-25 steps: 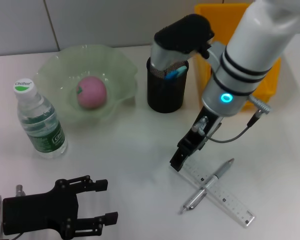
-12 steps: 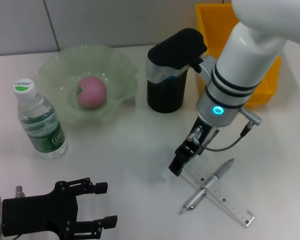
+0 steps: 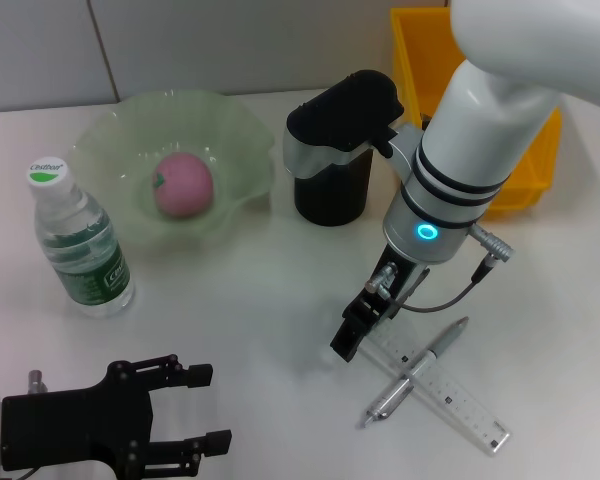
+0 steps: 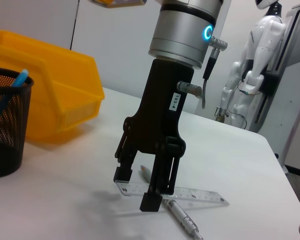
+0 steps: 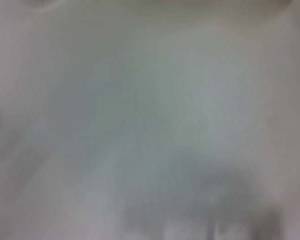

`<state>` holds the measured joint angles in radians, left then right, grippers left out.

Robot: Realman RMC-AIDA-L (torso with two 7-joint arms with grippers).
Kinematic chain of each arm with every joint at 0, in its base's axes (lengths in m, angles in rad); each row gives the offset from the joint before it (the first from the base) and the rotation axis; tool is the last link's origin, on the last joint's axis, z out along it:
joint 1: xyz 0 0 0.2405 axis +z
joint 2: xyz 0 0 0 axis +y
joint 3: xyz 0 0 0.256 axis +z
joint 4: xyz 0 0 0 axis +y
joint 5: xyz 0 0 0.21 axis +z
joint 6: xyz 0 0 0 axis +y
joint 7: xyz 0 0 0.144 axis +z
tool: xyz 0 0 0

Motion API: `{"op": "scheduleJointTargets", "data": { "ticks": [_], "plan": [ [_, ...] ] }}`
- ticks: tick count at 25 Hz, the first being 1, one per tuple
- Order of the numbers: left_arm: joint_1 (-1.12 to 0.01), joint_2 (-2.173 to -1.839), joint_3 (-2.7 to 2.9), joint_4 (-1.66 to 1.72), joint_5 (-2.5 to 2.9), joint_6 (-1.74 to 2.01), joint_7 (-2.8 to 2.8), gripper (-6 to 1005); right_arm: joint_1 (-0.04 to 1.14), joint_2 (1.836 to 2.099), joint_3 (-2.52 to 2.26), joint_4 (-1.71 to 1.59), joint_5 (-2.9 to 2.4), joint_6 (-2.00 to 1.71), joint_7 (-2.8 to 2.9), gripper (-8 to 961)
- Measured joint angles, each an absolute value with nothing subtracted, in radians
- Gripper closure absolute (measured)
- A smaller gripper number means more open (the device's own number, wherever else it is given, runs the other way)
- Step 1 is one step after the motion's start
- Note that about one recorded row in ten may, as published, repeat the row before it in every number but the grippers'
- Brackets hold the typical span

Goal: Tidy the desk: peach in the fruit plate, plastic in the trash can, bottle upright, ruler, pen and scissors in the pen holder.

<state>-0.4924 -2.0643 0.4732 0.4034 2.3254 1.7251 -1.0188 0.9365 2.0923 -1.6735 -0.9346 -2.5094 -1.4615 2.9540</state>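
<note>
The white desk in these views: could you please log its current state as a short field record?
peach: in pale-green ruffled glass fruit plate
bottle: upright, clear plastic, green label
pen holder: black mesh; blue item inside
ruler: clear plastic, flat on desk, silver pen crossing it
right gripper: open, at ruler's end
left gripper: open, idle near the front edge

Head view: bright, even overhead light, sharp across the frame. Soft diffuse shadow on the desk [image 3: 280, 300] just beside and under the right tool [image 3: 346, 340]; faint shadow under the left tool [image 3: 195, 410] too. Mild sheen on the white arm casing above the right tool, no blown-out glare. Left wrist view: well lit, right tool [image 4: 140, 187] crisp with a soft shadow at its tips; background behind it slightly soft. Right wrist view: fully out of focus, pale grey wash with a darker smudge along one edge, nothing resolvable.
</note>
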Motion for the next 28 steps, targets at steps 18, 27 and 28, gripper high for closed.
{"op": "scheduleJointTargets", "data": {
  "ticks": [18, 27, 28],
  "plan": [
    [-0.492, -2.063, 0.476, 0.410, 2.325, 1.727, -1.021, 214, 0.938, 2.092, -1.703, -0.917, -2.519, -1.450, 2.956, 137],
    [-0.494, -2.063, 0.476, 0.413, 2.325, 1.727, -1.022, 214, 0.950, 2.092, -1.717, -0.904, -2.520, -1.445, 2.956, 387],
    [-0.495, -2.063, 0.476, 0.413, 2.326, 1.727, -1.022, 215, 0.951, 2.092, -1.717, -0.903, -2.520, -1.445, 2.956, 432]
  ]
}}
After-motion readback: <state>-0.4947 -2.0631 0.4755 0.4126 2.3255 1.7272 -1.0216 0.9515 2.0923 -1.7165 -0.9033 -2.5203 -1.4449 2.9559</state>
